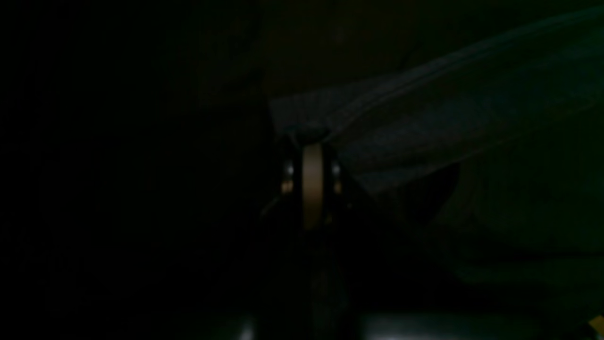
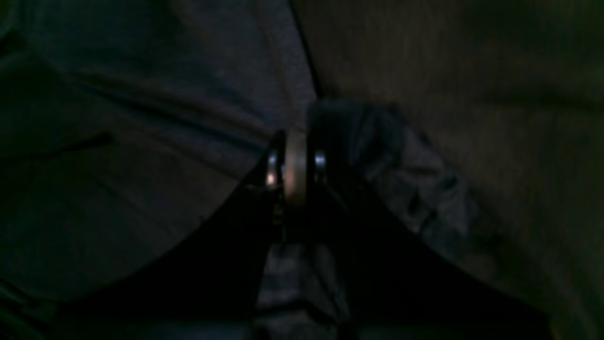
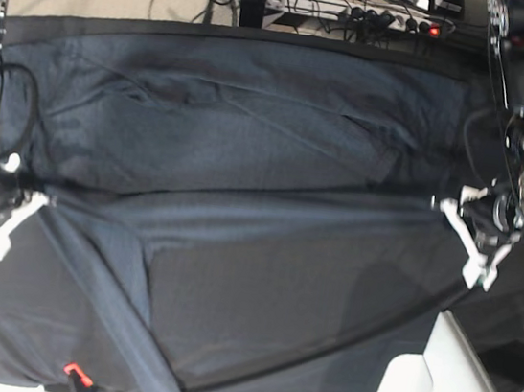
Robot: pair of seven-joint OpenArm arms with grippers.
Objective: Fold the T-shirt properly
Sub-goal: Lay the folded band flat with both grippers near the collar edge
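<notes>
Nearest the base camera, an orange tag (image 3: 73,367) sits at the near edge of the black cloth (image 3: 507,315) covering the counter. The T-shirt (image 3: 248,156) lies spread across the middle of the counter, one long band of it running diagonally toward the near edge. Right gripper (image 3: 11,211), at the view's left: fingers closed, pinching shirt fabric. Left gripper (image 3: 461,227), at the view's right: fingers closed on a shirt edge, cloth pulled taut between the two. Cables (image 3: 382,19) lie on the floor beyond.

Dark grey T-shirt (image 3: 248,156) spread wide.
It lies partly folded, with creases and one sleeve running diagonally forward.
</notes>
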